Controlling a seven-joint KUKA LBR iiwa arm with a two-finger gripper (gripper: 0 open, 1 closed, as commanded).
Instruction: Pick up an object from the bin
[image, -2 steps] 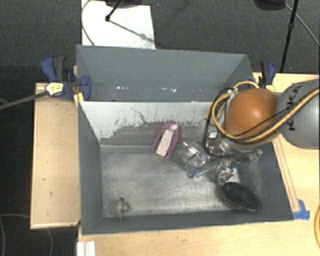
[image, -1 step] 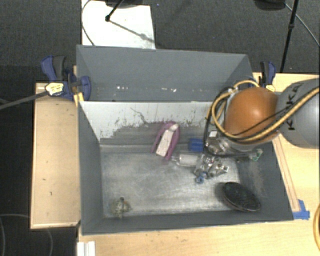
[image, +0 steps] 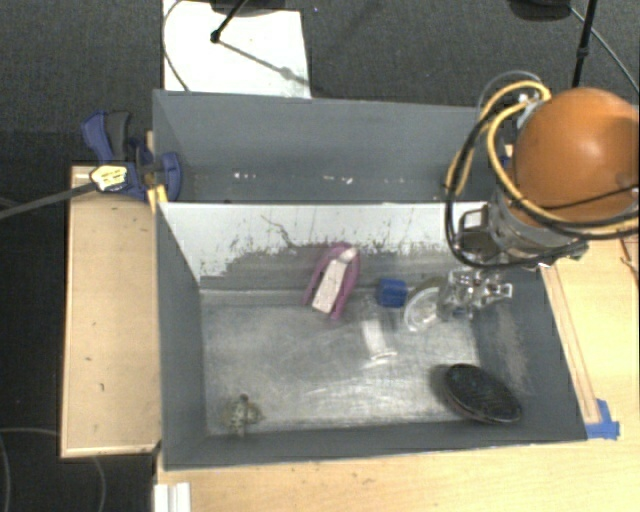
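The gripper (image: 472, 292) hangs just right of the clear plastic piece (image: 421, 310); open or closed, I can't tell. Left of that piece sit a blue cap (image: 391, 293) and a purple packet (image: 333, 281), its label unreadable. A black oval brush (image: 478, 392) lies below-right.

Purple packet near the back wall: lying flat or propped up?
Propped up, it seems: the purple packet sits tilted, its upper end against the bin's back wall and its lower end on the floor.

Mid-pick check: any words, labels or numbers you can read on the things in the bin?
No text can be read.
Purple packet by the back wall: pale label, print too blurred to read.
Blue piece, clear piece, black oval disc: no markings to be seen.
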